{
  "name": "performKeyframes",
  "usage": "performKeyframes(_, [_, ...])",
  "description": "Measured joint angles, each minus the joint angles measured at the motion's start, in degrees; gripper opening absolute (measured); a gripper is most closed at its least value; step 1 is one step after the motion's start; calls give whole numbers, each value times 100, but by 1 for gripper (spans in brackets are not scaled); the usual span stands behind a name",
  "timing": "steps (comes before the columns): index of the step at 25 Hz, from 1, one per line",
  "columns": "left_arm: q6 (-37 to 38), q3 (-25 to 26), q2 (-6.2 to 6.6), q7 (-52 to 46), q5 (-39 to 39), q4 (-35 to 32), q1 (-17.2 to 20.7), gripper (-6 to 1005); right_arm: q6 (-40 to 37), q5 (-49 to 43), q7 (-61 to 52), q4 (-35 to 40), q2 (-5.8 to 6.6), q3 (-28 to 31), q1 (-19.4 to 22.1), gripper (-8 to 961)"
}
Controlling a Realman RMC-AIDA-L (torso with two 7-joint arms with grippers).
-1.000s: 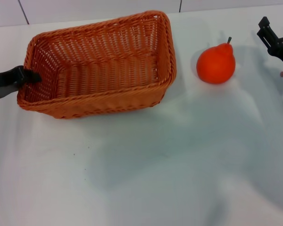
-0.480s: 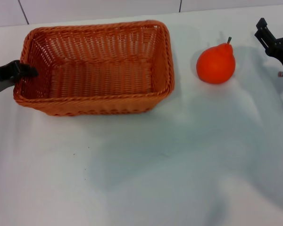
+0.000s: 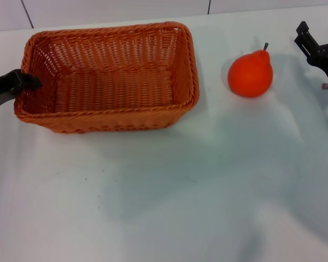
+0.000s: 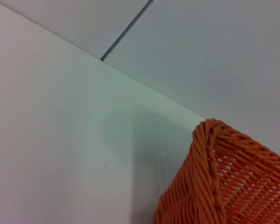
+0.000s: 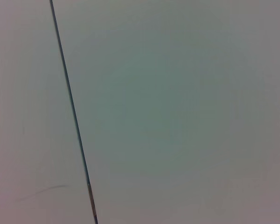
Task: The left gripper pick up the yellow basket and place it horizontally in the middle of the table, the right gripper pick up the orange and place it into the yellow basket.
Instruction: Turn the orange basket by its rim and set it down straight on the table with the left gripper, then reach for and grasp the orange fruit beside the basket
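Note:
The basket [image 3: 106, 114], orange-brown wicker, sits flat on the white table [image 3: 180, 191] at the left centre, long side across. My left gripper [image 3: 30, 82] is at its left short rim, pinched on the braided edge. The left wrist view shows only a corner of the basket [image 4: 210, 182], bare table and the wall behind. The orange [image 3: 250, 75] with its dark stem stands on the table to the right of the basket, apart from it. My right gripper [image 3: 316, 48] hangs at the right edge, to the right of the orange and not touching it.
A tiled wall with dark seams [image 3: 209, 6] runs behind the table's far edge. The right wrist view shows only a plain pale surface with one dark seam [image 5: 72, 112].
The basket, tilted and turned a second ago, has swung square and come down flat, moving slightly left with my left gripper. The orange and my right gripper have barely moved.

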State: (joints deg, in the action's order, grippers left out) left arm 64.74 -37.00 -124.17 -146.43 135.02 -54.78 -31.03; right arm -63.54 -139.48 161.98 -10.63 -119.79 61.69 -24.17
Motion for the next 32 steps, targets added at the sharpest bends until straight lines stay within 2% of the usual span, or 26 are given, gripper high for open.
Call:
performKeyframes(13, [-28, 1, 5, 13, -89, -20, 0, 153, 0, 0, 0, 0, 0, -8, 0, 945])
performKeyframes(18, [-81, -1, 7, 88, -162, -3, -5, 234, 0, 0, 0, 0, 0, -24, -5, 945])
performKeyframes(21, [-132, -1, 7, 144, -239, -2, 1, 425, -1, 0, 0, 0, 0, -37, -7, 945])
performKeyframes(25, [-222, -1, 7, 328, -407, -7, 24, 513, 5, -28, 0, -1, 0, -84, -13, 945])
performKeyframes(28, [-369, 4, 7, 664, -716, -32, 69, 580, 16, -35, 0, -6, -1, -208, -50, 945])
performKeyframes(32, [-728, 33, 10, 1489, -1671, -34, 217, 668, 166, -37, 0, -64, -9, -433, -115, 945])
